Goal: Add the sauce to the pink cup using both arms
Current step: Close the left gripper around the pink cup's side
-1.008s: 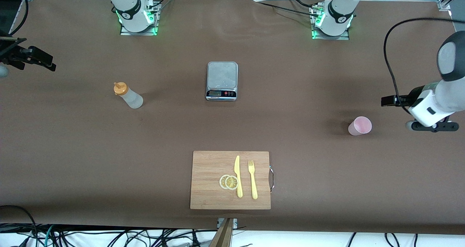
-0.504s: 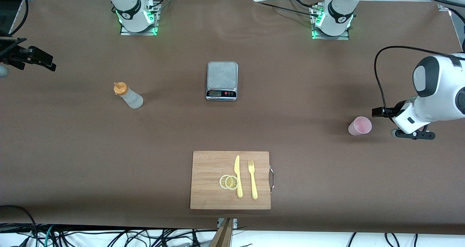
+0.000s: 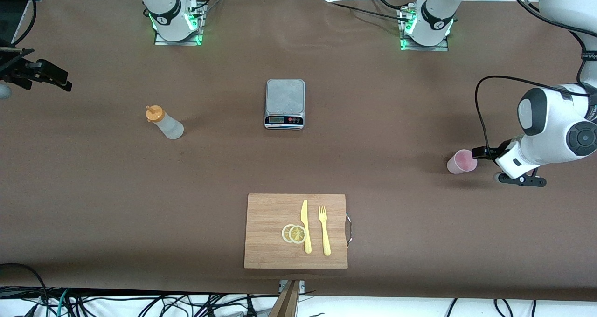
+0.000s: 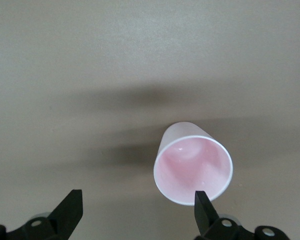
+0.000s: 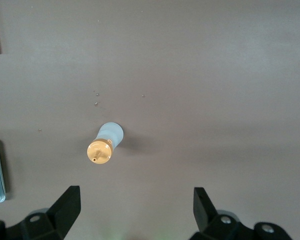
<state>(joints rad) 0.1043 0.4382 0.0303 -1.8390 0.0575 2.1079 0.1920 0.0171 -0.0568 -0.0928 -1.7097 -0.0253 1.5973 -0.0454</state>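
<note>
The brown table (image 3: 93, 191) is shown. Right gripper (image 5: 135, 210), fingers wide, hangs over the right arm's end above the sauce (image 3: 164, 122). Scale (image 3: 285, 103) and board (image 3: 295, 230) lie mid-table. Left gripper (image 4: 137, 212), spread wide, hangs just beside the cup (image 3: 461, 161) near the left arm's end.

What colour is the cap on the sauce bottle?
Orange, on the translucent whitish sauce bottle; the right wrist view shows it best.

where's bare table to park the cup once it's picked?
Bare: between the scale and the cutting board; between the sauce bottle and the scale; between the scale and the pink cup. Crowded: beside the cup, where the open left gripper hovers.
</note>
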